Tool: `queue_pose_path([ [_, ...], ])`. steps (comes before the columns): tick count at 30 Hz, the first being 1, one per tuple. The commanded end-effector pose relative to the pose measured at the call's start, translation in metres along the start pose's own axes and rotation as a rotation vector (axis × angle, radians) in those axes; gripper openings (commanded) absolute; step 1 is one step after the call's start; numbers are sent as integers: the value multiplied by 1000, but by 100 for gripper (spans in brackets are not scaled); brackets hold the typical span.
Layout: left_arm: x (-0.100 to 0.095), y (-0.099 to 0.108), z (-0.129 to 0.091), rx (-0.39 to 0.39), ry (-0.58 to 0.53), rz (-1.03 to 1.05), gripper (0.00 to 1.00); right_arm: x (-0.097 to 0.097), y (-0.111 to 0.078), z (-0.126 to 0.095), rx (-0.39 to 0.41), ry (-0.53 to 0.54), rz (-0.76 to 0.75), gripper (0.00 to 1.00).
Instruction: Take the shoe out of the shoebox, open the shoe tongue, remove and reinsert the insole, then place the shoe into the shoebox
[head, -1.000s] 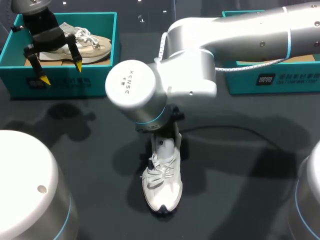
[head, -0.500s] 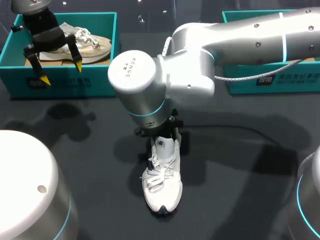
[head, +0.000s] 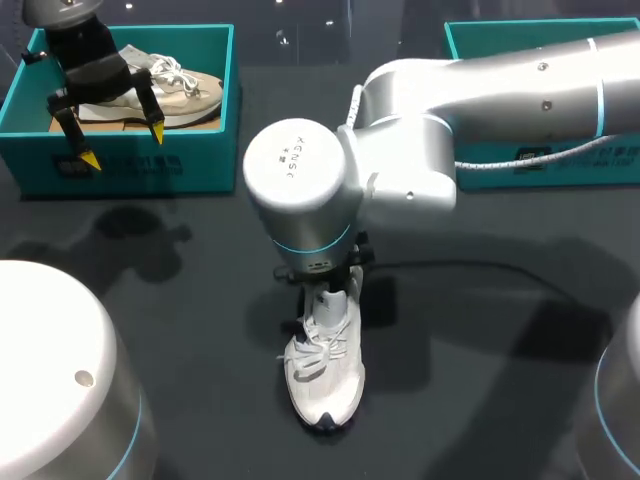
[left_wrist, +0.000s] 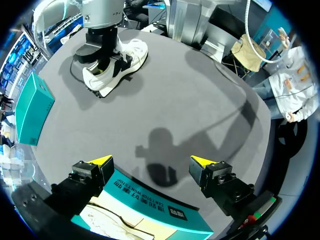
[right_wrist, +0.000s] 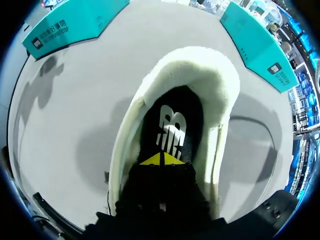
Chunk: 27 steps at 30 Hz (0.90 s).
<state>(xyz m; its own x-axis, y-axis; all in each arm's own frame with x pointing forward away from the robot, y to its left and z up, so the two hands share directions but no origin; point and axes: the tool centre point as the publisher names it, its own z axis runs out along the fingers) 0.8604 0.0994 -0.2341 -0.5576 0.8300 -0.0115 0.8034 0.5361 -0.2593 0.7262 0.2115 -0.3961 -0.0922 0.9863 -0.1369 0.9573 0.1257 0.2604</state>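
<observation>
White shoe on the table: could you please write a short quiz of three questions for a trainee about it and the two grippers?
1. True or false: the white shoe lies inside a shoebox.
2. Where are the right gripper's yellow tips? A) inside the shoe's opening B) on its laces C) on the bare table
3. Fill in: the left gripper, above the teal shoebox with the beige shoe, is ____.
Key: 1 false; 2 A; 3 open.
</observation>
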Motion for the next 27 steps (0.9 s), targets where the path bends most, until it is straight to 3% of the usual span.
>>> queue_pose_path([
  [1, 0, 0, -1, -1, 2, 1, 100, 4, 5, -15, -118, -14, 378, 0],
  [6, 0, 0, -1, -1, 2, 1, 100, 4, 26, -15, -164, -4, 370, 0],
  [17, 0, 0, -1, -1, 2, 1, 100, 0, 50, 5, -242, -49, 383, 0],
  [21, 0, 0, -1, -1, 2, 1, 100, 0, 52, 34, -179, -72, 370, 0],
  [27, 0, 0, -1, -1, 2, 1, 100, 3, 28, 61, -80, -54, 382, 0],
])
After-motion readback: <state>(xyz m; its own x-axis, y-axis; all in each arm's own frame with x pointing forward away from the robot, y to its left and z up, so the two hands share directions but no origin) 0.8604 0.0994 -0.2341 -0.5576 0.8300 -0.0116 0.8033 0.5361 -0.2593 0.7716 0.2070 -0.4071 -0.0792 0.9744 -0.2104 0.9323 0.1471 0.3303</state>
